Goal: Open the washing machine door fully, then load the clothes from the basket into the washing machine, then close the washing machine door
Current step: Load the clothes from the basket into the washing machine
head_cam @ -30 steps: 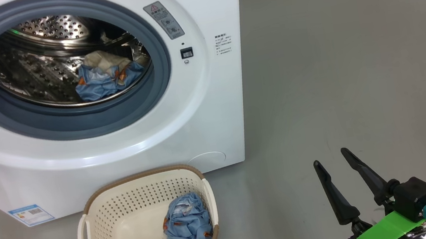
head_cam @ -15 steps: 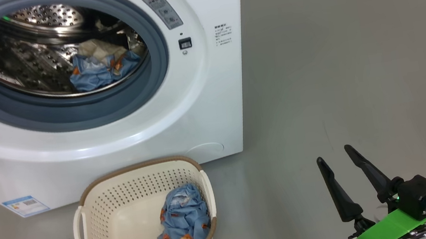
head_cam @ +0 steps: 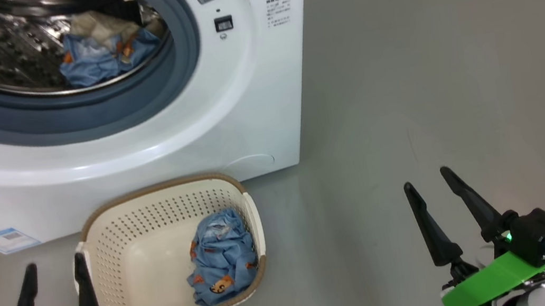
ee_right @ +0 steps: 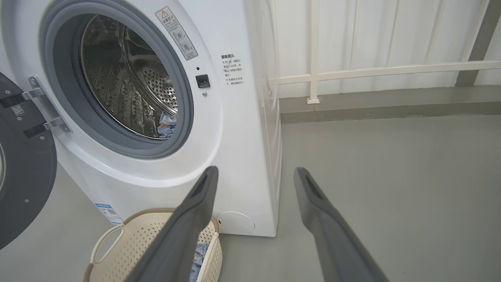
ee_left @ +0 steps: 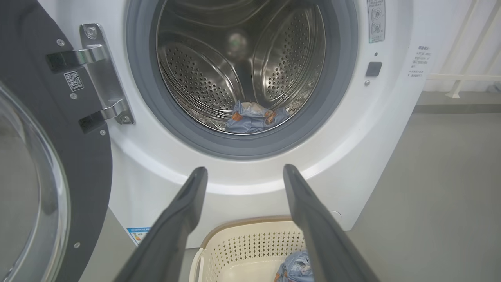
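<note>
The left gripper (head_cam: 53, 263) has its two dark fingers (head_cam: 85, 297) spread apart and holding nothing, tips toward the washing machine (head_cam: 247, 124). The right gripper (head_cam: 426, 178), out past the machine's right corner, also stands with fingers parted and empty, over bare floor (head_cam: 426, 72). That floor is smooth, plain grey. It runs back along the machine's right side to a low grey kerb (ee_right: 391, 106) under a white railing (ee_right: 372, 71) and a pale ribbed wall (ee_right: 391, 35).

The basket (head_cam: 160, 186) sits on the floor just in front of the machine, its white handles to left and right. Of the clothes, one crumpled blue garment (head_cam: 223, 258) lies against the basket's right wall, its longer side running from the machine outward. Another garment (head_cam: 99, 60) lies low in the steel drum (ee_left: 188, 78), near its front. The drum mouth faces straight out of the machine's front. The washing machine door (ee_left: 90, 164) hangs wide open off the metal hinge (ee_left: 102, 74) at the machine's left. Its inner face and glass bowl (ee_left: 31, 196) are turned outward.
</note>
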`<state>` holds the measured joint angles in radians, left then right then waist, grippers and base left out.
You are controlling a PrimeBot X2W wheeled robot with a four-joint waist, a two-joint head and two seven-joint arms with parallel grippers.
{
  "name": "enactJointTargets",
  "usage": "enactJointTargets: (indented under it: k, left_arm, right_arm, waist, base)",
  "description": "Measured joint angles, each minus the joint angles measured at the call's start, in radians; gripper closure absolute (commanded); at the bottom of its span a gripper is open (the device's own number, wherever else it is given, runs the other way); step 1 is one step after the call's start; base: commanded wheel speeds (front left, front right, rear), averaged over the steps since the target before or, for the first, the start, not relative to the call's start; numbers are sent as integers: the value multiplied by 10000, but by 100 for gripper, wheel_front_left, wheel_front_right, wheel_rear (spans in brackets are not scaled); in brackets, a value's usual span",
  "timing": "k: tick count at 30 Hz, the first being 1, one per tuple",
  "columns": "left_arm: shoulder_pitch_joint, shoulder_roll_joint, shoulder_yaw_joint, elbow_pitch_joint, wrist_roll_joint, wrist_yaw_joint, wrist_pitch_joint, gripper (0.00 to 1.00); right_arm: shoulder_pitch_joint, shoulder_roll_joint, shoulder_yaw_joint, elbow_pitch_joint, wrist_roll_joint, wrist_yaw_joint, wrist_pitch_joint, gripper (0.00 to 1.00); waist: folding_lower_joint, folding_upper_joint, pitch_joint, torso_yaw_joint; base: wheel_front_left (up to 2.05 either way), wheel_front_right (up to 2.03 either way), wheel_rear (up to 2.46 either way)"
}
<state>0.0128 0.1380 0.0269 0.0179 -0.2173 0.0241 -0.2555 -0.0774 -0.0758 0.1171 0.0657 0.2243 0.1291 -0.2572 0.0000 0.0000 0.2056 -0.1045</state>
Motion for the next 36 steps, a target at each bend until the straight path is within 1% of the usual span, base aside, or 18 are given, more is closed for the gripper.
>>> enactJointTargets:
  k: [3, 7, 9, 17, 27, 36]
  left_arm:
    - [-537, 54, -138, 336, 4, -136, 0, 0]
    - [-1418, 48, -483, 1035, -8, -516, 0, 0]
    - [-1670, 48, -522, 1246, -8, -560, 0, 0]
    - [-3433, 123, -794, 2823, -19, -957, 0, 0]
    - [-5219, 174, -871, 4650, -21, -1179, -2, 0]
    - [-6921, 320, -1114, 6755, -104, -1430, -2, 0]
  right_arm:
    - [-158, 40, 8, -25, -2, 0, 0, 0]
    - [-346, 44, -10, -98, -31, 0, 0, 0]
    - [-388, 46, -10, -98, -31, 0, 0, 0]
    - [-790, 52, -2, -211, -67, 0, 0, 0]
    - [-1252, 88, -10, -531, -142, 0, 0, 0]
    - [-1692, 136, -8, -723, -244, 0, 0, 0]
  waist:
    - [0, 0, 244, -75]
    - [0, 0, 607, -171]
    - [-1, 0, 705, -193]
    - [0, 0, 1528, -439]
    - [0, 0, 2872, -749]
    - [1, 0, 4267, -971]
  base:
    - [0, 0, 0]
    - [0, 0, 0]
    - [0, 0, 0]
    - [0, 0, 0]
    - [0, 0, 0]
    - [0, 0, 0]
